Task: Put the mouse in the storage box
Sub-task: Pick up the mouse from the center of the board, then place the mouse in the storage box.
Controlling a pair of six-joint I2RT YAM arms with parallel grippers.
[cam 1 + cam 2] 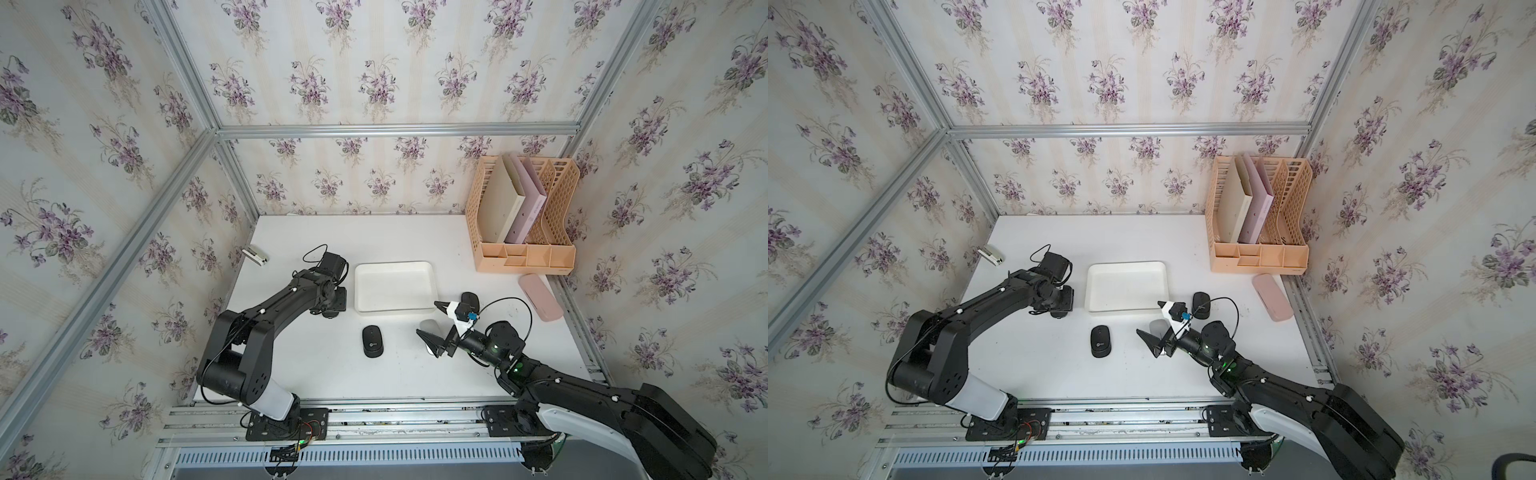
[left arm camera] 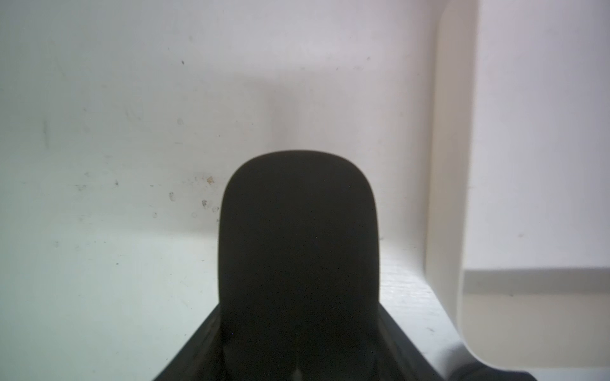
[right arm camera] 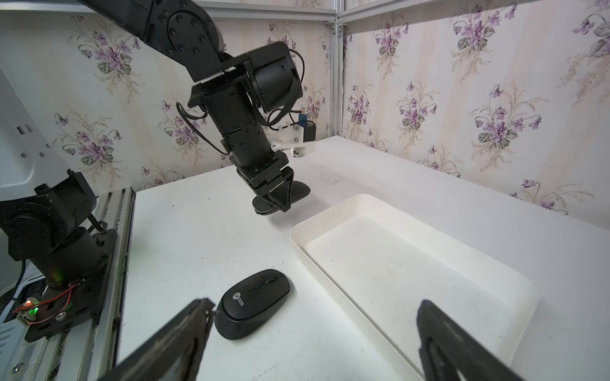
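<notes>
The black mouse (image 3: 298, 192) is between the fingers of my left gripper (image 3: 275, 203), which is closed on its 2 sides. In the right wrist view it appears to hang just clear of the tabletop (image 1: 332, 382), with a shadow under it. It is outside the storage box (image 1: 392, 264), just beside the box's left short wall. In both top views my left wrist hides most of it.

The storage box lies flat near the middle of the tabletop, its long walls parallel to the front edge.

My right gripper (image 3: 316, 303) stands wide and holds nothing, well above the tabletop just off the box's front right corner. In the right wrist view 1 of its fingers is next to the logo mouse (image 1: 372, 341), a black one that rests between the box's front wall and the tabletop's front edge. Under that gripper lies a pale rounded thing (image 1: 428, 326), too hidden for me to tell what it is. A dark mouse (image 1: 469, 299) rests just right of the box's front right corner, partly behind my wrist camera.

A peach file organiser (image 1: 523, 257) with 2 folders fills the far right corner. A pink case (image 1: 540, 297) lies along the right edge in front of it. A small pale thing (image 1: 255, 254) sits at the left edge.
</notes>
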